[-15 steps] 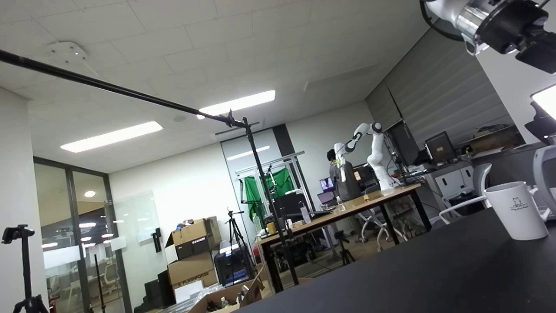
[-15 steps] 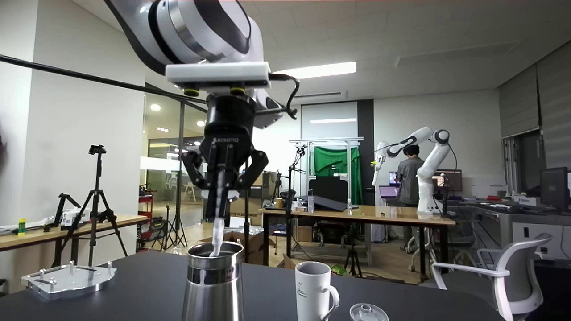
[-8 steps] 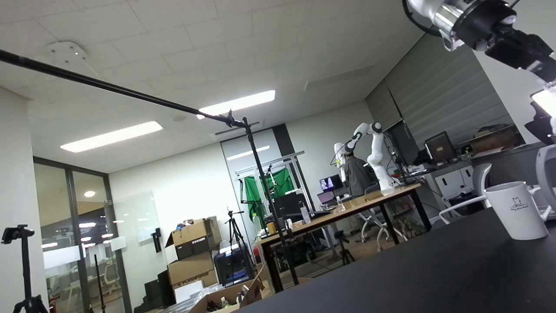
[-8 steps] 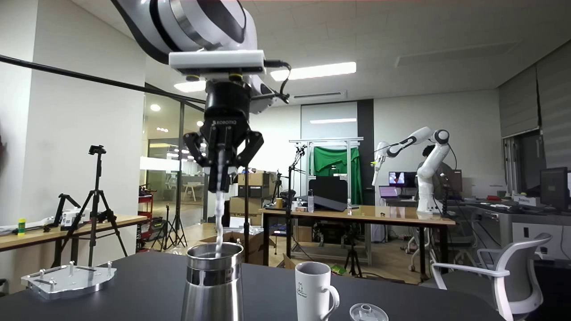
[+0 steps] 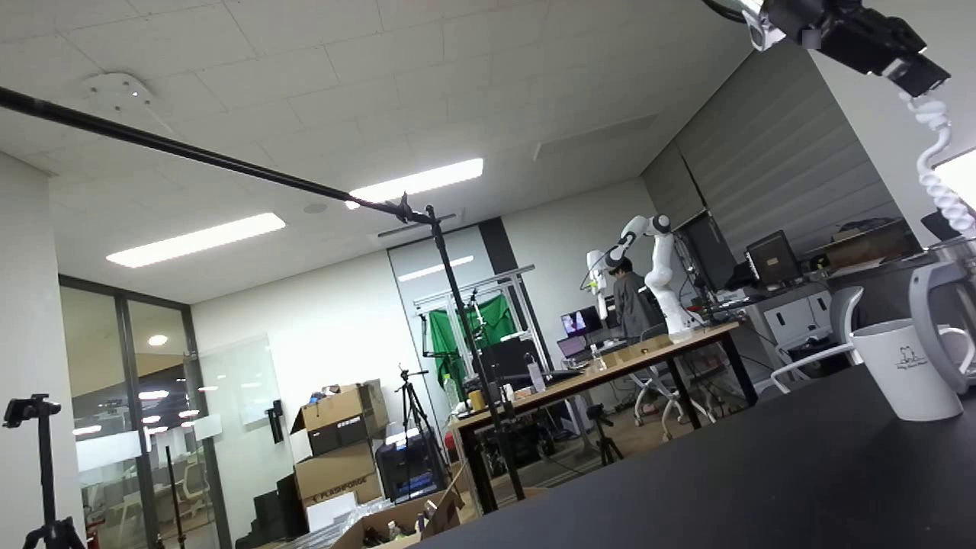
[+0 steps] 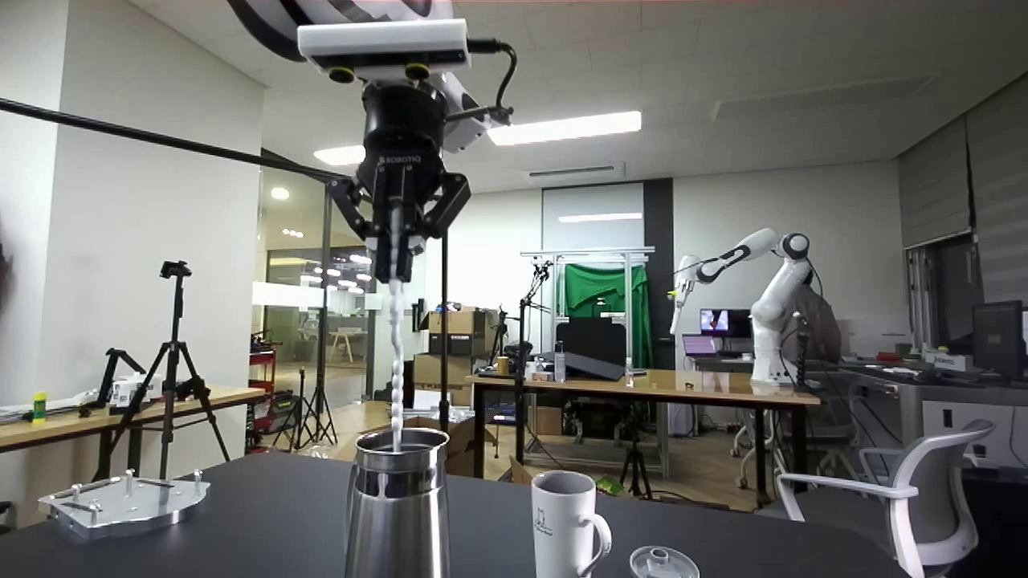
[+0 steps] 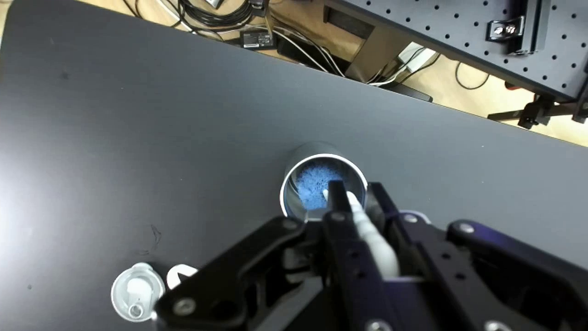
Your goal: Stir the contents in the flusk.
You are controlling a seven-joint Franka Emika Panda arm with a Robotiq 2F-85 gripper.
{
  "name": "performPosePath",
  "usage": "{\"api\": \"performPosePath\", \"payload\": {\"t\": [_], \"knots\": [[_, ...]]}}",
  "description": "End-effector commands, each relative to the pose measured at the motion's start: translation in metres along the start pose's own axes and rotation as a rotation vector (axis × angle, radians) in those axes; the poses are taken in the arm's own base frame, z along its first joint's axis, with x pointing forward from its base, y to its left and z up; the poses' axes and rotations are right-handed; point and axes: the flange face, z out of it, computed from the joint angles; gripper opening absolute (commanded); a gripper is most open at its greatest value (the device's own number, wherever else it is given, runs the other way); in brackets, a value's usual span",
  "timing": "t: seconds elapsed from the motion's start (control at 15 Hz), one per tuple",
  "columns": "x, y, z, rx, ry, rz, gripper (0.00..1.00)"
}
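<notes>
The flusk is a tall steel vessel (image 6: 399, 522) standing upright on the black table. Its handle (image 5: 926, 328) shows at the right edge in an exterior view. In the wrist view I look into its open mouth (image 7: 293, 204), with blue fluffy contents (image 7: 314, 181) inside. My gripper (image 6: 395, 277) is above the flusk, its fingers shut around a white twisted stick (image 6: 397, 345). The gripper (image 7: 357, 186) and the stick (image 7: 376, 243) also show in the wrist view. The stick hangs nearly upright with its lower end inside the flusk's mouth, near the blue contents. The flusk's base is out of frame.
A white mug (image 6: 554, 522) stands beside the flusk. A clear lid (image 6: 663, 563) lies beyond the mug. A metal plate with posts (image 6: 124, 502) lies at the table's far side. The table edge (image 7: 257, 57) runs behind the flusk in the wrist view, with cables below.
My gripper has risen with the stick, and much more of the stick shows above the rim. The flusk has shifted slightly, its handle entering view in an exterior view.
</notes>
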Motion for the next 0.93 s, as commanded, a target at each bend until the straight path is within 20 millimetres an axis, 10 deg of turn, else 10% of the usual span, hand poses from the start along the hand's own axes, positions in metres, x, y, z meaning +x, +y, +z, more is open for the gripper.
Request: {"api": "performPosePath", "payload": {"t": [0.0,0.33,0.87], "knots": [[-0.003,0.012,0.060,0.037,-0.061,0.040,0.04],[0.002,0.017,0.114,0.069,-0.120,0.054,0.04],[0.011,0.008,0.046,0.042,-0.030,0.030,0.04]]}}
